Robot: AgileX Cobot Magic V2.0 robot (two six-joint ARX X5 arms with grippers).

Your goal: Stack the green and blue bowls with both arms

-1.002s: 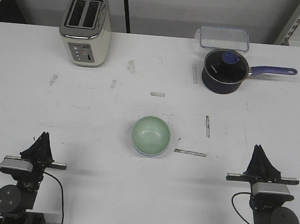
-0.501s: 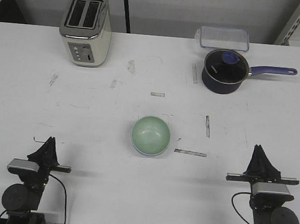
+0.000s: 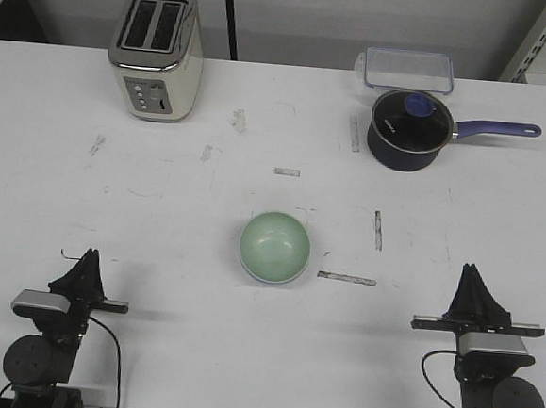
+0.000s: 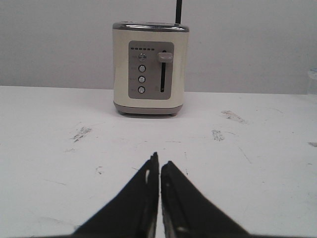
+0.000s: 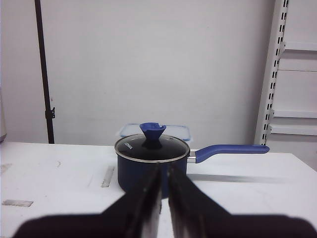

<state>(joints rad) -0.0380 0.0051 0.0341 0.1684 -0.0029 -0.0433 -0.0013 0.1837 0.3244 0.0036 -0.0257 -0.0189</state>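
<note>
The green bowl [image 3: 274, 247] sits nested in the blue bowl [image 3: 269, 278], only a thin rim showing, mid-table [image 3: 159, 214]. The left gripper [image 3: 87, 259] and right gripper [image 3: 473, 273] rest near the table's front edge, well apart from the bowls, fingers pressed narrow, holding nothing.

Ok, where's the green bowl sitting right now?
In the front view the green bowl sits near the table's middle, between the left gripper and the right gripper and slightly ahead of both, with a strip of tape just to its right.
</note>
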